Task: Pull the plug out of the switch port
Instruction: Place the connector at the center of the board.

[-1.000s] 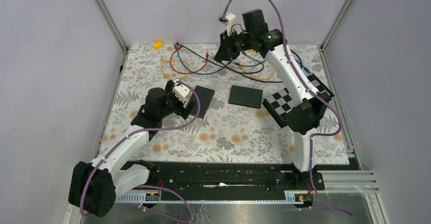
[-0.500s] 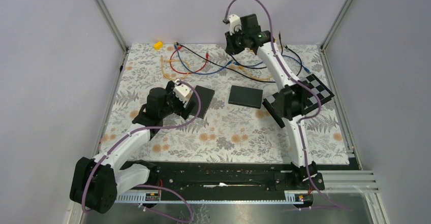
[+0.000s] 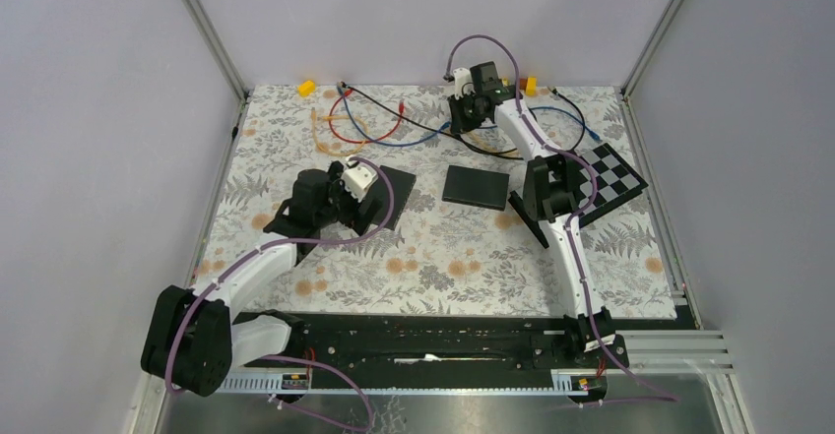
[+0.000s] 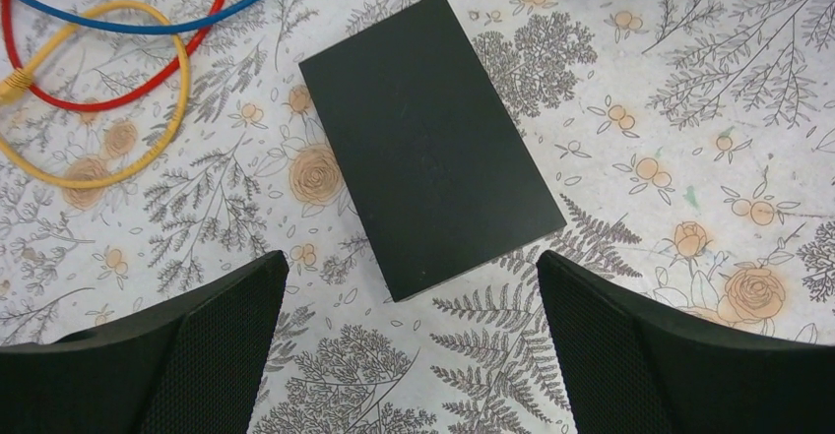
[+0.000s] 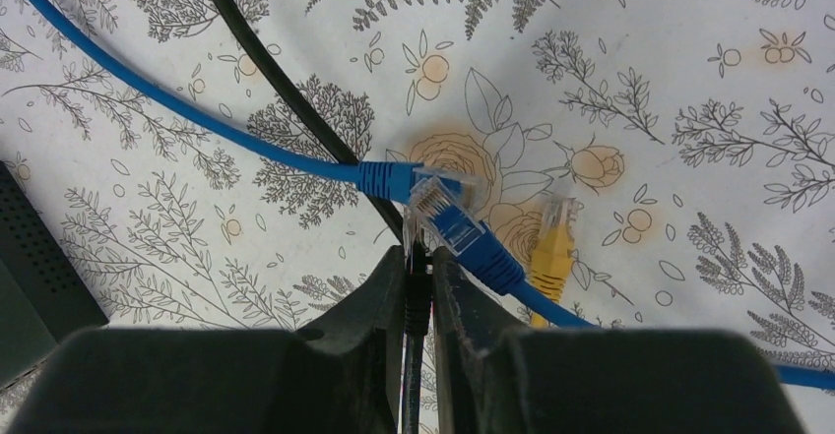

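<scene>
From where I stand, the right arm reaches to the far edge of the flowered cloth (image 3: 443, 257), at about twelve o'clock. The right gripper (image 5: 421, 252) has its fingers nearly together, pinching a black cable (image 5: 286, 85) by its plug end. Just ahead of the fingertips a blue plug (image 5: 473, 242) lies loose on the cloth, its clear tip touching a second blue plug (image 5: 389, 178). A yellow plug (image 5: 553, 247) lies just beside them at three o'clock.

The switch (image 3: 476, 186), a small dark slab, sits just off the cloth's middle toward three o'clock, well apart from those plugs.

The left gripper (image 4: 411, 257) hangs with its fingers spread wide and grips nothing. It hovers over a flat black box (image 4: 428, 144) lying just off the middle toward nine o'clock. Red, blue and yellow cable loops (image 4: 148, 90) lie beyond that box at about eleven o'clock. A checkerboard (image 3: 615, 173) lies at the cloth's three o'clock edge.
</scene>
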{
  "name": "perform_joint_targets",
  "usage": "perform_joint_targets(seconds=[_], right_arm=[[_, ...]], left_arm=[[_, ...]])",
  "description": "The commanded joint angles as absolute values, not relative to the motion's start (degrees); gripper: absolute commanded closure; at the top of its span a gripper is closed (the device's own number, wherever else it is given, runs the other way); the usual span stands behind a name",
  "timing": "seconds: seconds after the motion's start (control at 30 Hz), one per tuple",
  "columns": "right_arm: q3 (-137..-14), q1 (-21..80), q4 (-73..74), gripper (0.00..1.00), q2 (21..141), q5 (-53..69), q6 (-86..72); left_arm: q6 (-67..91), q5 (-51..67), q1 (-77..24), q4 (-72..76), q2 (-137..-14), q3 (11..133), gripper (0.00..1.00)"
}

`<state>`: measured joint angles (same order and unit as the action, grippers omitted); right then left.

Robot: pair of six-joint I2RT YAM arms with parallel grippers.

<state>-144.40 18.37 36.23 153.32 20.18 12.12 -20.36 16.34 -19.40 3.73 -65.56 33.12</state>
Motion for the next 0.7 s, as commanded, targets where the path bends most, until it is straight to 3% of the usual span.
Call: perform_joint_targets(seconds=[0.0, 0.17, 0.23, 0.3, 0.37, 0.53, 0.67], right_arm=[[-146.84, 18.46, 33.99, 0.85, 150.57, 21.22, 11.22], [-147.77, 18.16, 33.88, 0.67, 148.96, 20.83, 10.15], [-147.83, 17.83, 33.74, 0.52, 147.60, 21.07, 9.16], [-147.76, 17.23, 33.66, 0.28, 146.30, 21.66, 7.86], [-147.06, 16.68, 33.58, 0.15, 144.67, 22.50, 6.65], [-139.87, 16.08, 32.70, 0.03, 138.09, 25.75, 5.67], [-129.28, 16.08, 30.03, 0.00, 130.81, 27.98, 6.13]], left_arm=[[-20.41, 18.13, -19.07, 4.85, -66.33, 34.65, 0.01], [-20.47, 17.99, -19.05, 4.59, -66.45, 34.71, 0.01], [-20.39, 17.36, -19.05, 4.65, -66.63, 34.77, 0.01], [-20.18, 16.26, -19.06, 4.58, -67.47, 35.10, 0.01], [-19.82, 14.71, -19.07, 4.18, -68.58, 35.72, 0.01], [-18.95, 11.23, -19.06, 2.25, -72.60, 38.21, 0.01], [-18.38, 8.75, -18.98, 1.98, -75.86, 39.80, 0.01]])
